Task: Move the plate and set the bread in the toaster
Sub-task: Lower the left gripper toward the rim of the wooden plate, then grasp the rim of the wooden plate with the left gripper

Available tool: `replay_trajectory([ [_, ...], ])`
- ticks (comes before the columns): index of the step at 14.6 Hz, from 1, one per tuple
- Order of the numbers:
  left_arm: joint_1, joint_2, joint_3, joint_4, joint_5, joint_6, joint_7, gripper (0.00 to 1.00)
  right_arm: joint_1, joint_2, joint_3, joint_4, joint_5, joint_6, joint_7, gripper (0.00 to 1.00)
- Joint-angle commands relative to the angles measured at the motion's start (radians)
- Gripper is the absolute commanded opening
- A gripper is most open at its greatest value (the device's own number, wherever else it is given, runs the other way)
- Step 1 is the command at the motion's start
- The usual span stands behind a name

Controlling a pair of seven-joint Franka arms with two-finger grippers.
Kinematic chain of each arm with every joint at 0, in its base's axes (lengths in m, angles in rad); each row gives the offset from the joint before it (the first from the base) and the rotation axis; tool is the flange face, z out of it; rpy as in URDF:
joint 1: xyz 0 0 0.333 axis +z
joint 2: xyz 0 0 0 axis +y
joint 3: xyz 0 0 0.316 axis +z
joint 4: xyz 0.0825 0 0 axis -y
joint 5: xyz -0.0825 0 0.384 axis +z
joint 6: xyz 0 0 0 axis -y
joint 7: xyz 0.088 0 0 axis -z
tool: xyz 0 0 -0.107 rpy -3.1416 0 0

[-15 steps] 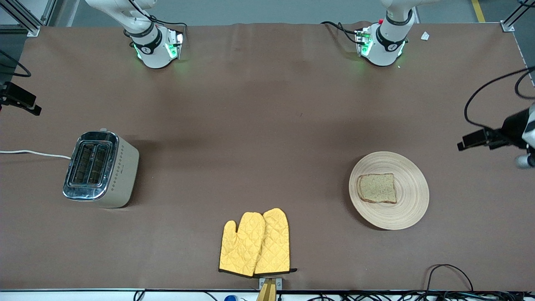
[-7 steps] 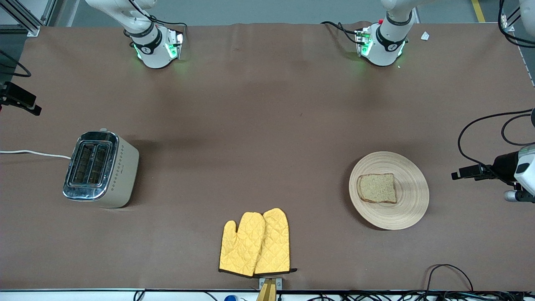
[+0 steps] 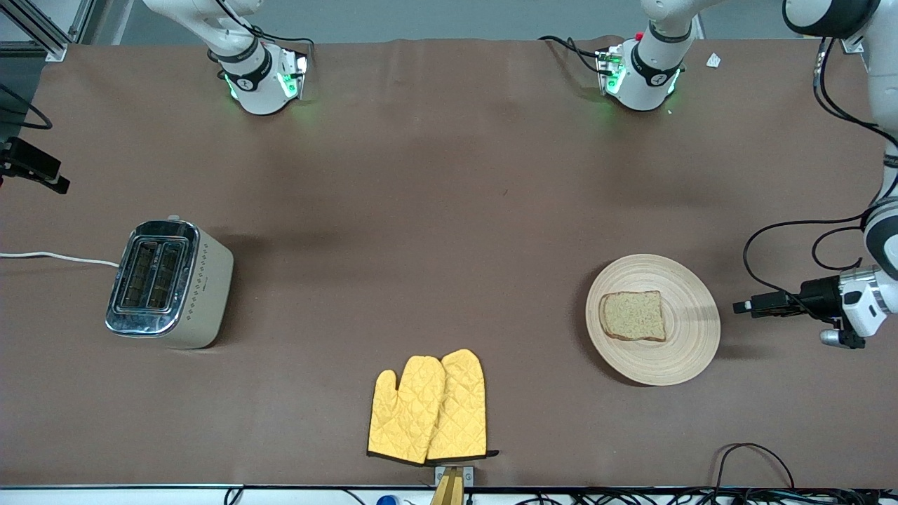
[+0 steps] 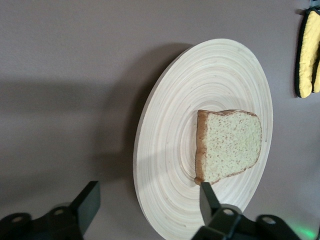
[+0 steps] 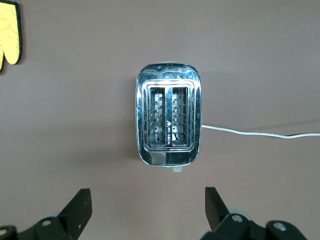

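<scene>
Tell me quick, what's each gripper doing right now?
Left gripper: open, holding nothing, beside the plate.
Right gripper: open, empty, above the toaster.

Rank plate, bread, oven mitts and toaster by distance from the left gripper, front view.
From the left gripper, jaws open, low beside the plate:
1. plate, rim just ahead of the jaws.
2. bread, on the plate.
3. oven mitts, mid-table, nearest the front camera.
4. toaster, at the right arm's end.

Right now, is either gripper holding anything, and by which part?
Nothing is held. The left gripper, open, is beside the round light-wood plate; the right gripper, open, is over the chrome-topped toaster.
</scene>
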Motion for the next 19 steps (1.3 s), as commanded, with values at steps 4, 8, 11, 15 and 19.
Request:
replay_trajectory([
  [4, 0.012, 0.059, -0.009, 0.047, -0.064, -0.005, 0.078, 0.56, -0.018, -0.015, 0.014, -0.014, 0.014, 0.001, 0.013, 1.0],
  [8, 0.015, 0.094, -0.009, 0.047, -0.123, -0.005, 0.086, 0.48, -0.018, -0.015, 0.014, -0.014, 0.014, 0.001, 0.013, 1.0],
  [11, 0.013, 0.099, -0.009, 0.047, -0.132, -0.005, 0.107, 0.43, -0.018, -0.015, 0.014, -0.014, 0.014, 0.001, 0.013, 1.0],
  [15, 0.016, 0.115, -0.009, 0.047, -0.164, -0.005, 0.152, 0.3, -0.018, -0.015, 0.014, -0.014, 0.014, -0.001, 0.013, 1.0],
  [19, 0.023, 0.143, -0.011, 0.047, -0.198, -0.005, 0.176, 0.19, -0.018, -0.015, 0.014, -0.014, 0.014, 0.001, 0.013, 1.0],
])
